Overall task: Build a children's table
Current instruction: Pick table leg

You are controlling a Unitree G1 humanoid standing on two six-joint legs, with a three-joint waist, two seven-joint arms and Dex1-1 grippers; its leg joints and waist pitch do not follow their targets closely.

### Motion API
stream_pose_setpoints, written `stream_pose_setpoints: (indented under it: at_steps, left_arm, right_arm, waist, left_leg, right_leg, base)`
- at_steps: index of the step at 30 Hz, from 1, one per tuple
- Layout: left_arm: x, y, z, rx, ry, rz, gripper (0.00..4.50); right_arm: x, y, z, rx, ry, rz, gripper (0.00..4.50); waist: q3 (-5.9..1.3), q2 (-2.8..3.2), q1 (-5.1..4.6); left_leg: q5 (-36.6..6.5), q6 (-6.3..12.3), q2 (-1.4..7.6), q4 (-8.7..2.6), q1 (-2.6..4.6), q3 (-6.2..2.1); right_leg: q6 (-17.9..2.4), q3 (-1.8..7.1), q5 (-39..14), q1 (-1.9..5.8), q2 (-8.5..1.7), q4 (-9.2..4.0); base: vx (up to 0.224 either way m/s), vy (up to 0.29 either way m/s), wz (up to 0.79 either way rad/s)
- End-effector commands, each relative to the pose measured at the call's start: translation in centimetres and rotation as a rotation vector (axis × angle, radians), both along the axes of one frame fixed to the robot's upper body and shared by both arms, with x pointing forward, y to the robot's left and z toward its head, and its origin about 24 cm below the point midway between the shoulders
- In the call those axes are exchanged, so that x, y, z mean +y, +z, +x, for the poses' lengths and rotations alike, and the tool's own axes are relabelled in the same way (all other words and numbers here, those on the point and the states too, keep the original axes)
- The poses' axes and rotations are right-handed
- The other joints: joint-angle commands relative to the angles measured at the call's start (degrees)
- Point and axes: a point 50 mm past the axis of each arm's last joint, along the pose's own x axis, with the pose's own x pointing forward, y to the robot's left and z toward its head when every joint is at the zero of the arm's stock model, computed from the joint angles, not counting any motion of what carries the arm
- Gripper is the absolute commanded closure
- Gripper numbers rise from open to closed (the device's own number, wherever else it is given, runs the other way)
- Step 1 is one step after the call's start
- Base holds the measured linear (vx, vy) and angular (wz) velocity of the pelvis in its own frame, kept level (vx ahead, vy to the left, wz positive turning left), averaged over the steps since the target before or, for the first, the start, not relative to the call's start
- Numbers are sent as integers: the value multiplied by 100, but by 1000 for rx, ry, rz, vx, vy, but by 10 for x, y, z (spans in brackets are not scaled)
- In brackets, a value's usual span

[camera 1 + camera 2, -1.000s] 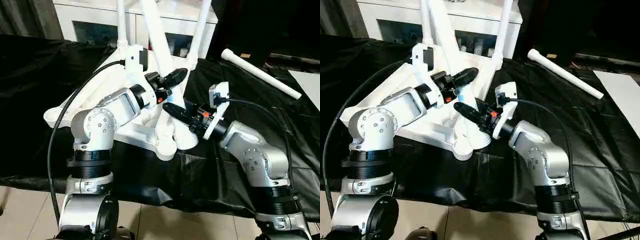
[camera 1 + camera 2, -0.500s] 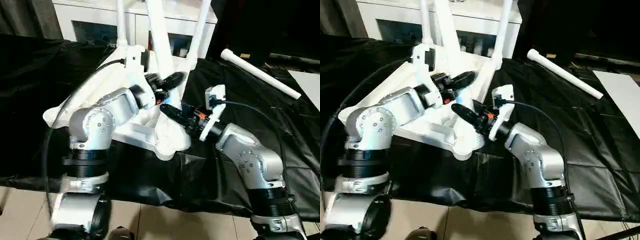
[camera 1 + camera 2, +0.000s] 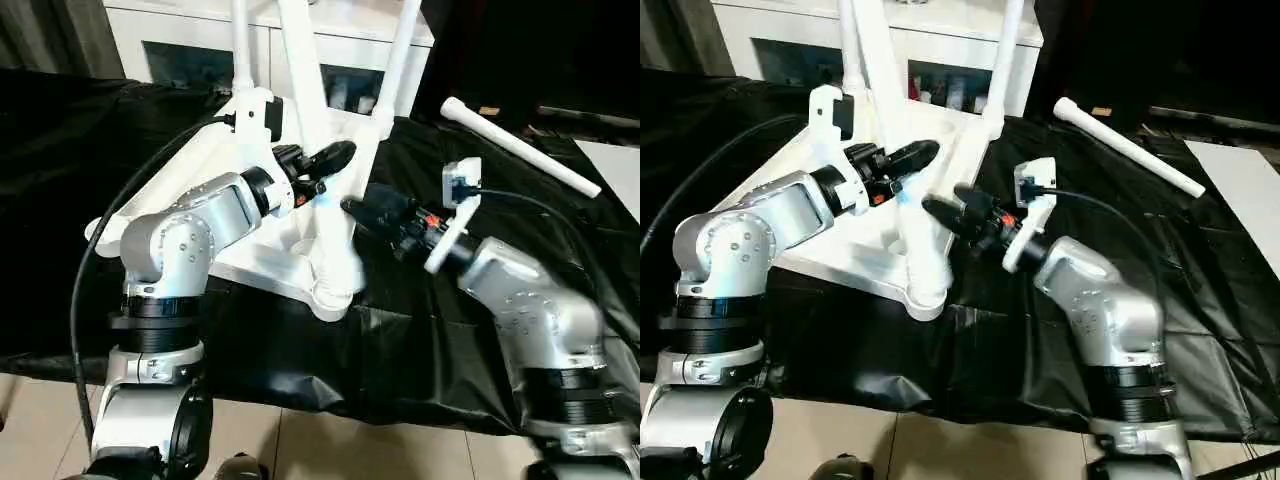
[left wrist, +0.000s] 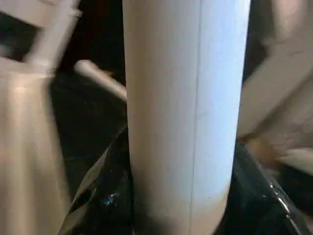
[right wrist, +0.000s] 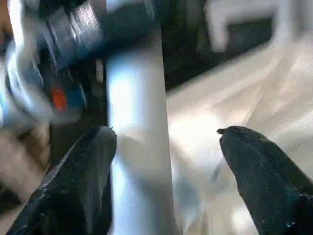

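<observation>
Left gripper [image 3: 322, 165] clamped on near leg [image 3: 335, 255]; right gripper [image 3: 372, 212], at three o'clock, spread wide. Could topple if unseated.

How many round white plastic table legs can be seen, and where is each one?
4. Three round white plastic table legs stand up from the upturned white tabletop: far left, far right, and the near one. The fourth lies loose on the black cloth.

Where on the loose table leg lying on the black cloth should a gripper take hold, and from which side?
Grip the loose leg around mid-shaft, coming from above with the fingers across its length. It lies flat on the black cloth, round and tapering, with nothing touching it, so the middle probably balances best.
</observation>
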Motion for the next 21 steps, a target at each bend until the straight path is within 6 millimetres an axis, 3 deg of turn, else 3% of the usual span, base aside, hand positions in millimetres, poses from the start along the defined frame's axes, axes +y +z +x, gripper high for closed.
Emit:
stream_pose_setpoints:
  at_steps: [1,5,11,15,21]
  left_arm:
    - [-7,14,-8,-62,-114,-45,264]
    - [-9,9,-23,-127,-281,52,264]
    - [-10,7,-28,-170,-368,144,264]
    - [-12,8,-25,-182,-370,152,264]
    - [-15,9,-24,-208,-392,152,264]
  right_arm:
    - [4,7,-4,20,74,-10,38]
    - [5,13,-10,63,179,12,33]
    - [2,14,-15,89,274,-53,33]
    - [5,10,-22,113,318,-79,33]
    - [11,4,-26,124,347,-84,49]
  waist:
    - [-401,4,8]
    - [-393,-2,4]
    - [-385,8,18]
    - [-393,-8,22]
    - [-406,13,22]
  left_leg:
    - [-594,-100,304,-391,181,-112]
    - [-703,-126,320,-412,194,-116]
    - [-786,-260,319,-423,200,-102]
    - [-742,-266,324,-414,189,-105]
    - [-670,-245,321,-401,193,-102]
  right_leg:
    - [-1053,293,334,229,-513,-422]
    - [-1028,290,39,207,-525,-444]
    - [-924,300,-149,197,-518,-452]
    - [-950,296,-47,203,-532,-438]
    - [-1036,291,132,199,-529,-414]
  base:
    - [0,0,0]
    - [0,0,0]
    - [0,0,0]
    - [0,0,0]
    - [0,0,0]
